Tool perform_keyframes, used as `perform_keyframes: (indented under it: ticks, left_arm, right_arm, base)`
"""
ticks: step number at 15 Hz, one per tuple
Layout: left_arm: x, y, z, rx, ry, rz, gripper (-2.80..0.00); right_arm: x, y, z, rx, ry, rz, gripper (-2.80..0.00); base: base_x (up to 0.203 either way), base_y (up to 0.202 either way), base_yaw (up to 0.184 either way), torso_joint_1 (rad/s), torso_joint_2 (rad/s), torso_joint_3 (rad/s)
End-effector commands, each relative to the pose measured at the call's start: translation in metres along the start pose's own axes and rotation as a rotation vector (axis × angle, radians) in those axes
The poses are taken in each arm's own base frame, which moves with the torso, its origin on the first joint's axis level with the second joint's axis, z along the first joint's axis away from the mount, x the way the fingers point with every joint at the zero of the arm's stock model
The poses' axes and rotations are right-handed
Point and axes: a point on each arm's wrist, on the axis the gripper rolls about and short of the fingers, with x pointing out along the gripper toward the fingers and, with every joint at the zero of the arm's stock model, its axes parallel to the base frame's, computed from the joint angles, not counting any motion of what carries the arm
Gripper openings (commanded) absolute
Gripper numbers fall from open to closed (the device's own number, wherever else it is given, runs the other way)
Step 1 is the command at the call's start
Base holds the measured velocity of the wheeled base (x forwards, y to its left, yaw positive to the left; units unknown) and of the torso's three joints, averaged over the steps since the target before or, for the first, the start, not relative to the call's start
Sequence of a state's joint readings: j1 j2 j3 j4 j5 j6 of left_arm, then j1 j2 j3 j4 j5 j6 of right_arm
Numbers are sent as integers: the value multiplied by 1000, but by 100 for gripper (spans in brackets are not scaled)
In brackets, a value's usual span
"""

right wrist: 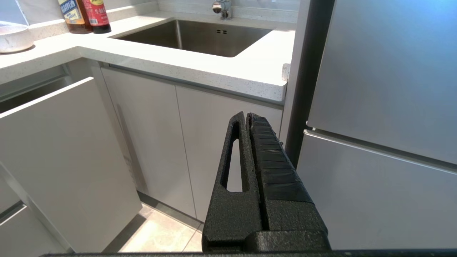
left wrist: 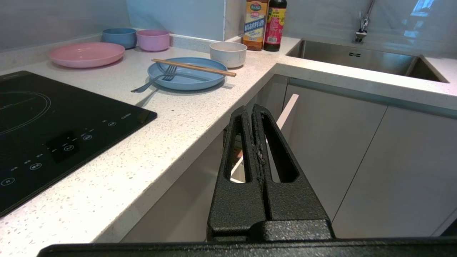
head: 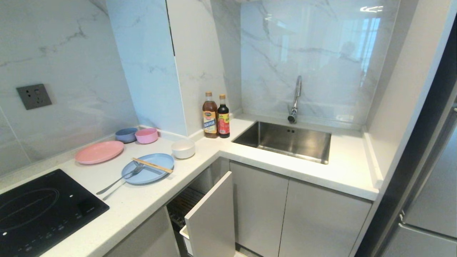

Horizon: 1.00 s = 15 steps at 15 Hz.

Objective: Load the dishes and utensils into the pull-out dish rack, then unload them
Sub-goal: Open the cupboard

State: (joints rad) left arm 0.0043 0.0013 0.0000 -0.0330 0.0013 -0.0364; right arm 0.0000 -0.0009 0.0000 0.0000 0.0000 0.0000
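Closest to each wrist camera sits a clenched, empty gripper: the left gripper [left wrist: 252,110] has its jaws pressed together in front of the counter edge, low beside the cabinets, and the right gripper [right wrist: 247,117] is likewise closed on nothing, facing the cabinet doors next to the fridge [right wrist: 385,107]. Neither arm shows in the head view — both look parked. Just beyond the left gripper, the pull-out dish rack [head: 210,217] stands drawn out under the counter, its pale-grey front panel angled forward and wire shelving visible behind it. Up on the counter [head: 150,200], nothing is loaded yet: the light-blue plate [head: 148,168] carries the chopsticks [head: 152,165] laid across it and the fork [head: 123,177] resting on its rim, with the off-white bowl [head: 183,148] just beside it, near the two sauce bottles [head: 216,116]. A likely hazard, as I judge it: lifting the plate first would tip the loose chopsticks and fork off, toward the cooktop [head: 39,210] or the floor. Pinching thin utensils off a flat surface may also slip.
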Motion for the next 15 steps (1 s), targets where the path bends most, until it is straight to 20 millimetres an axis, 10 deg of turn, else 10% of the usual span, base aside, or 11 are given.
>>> perform_keyframes:
  ticks: [1, 15]
  left_arm:
    - [1, 0, -4, 0, 13, 1, -280]
    - [1, 0, -4, 0, 13, 1, -280]
  right_arm:
    - [0, 0, 0, 0, 2, 0, -280]
    - [0, 0, 0, 3, 2, 0, -280]
  base:
    - [0, 0, 0, 0, 0, 0]
    - [0, 0, 0, -47, 96, 45]
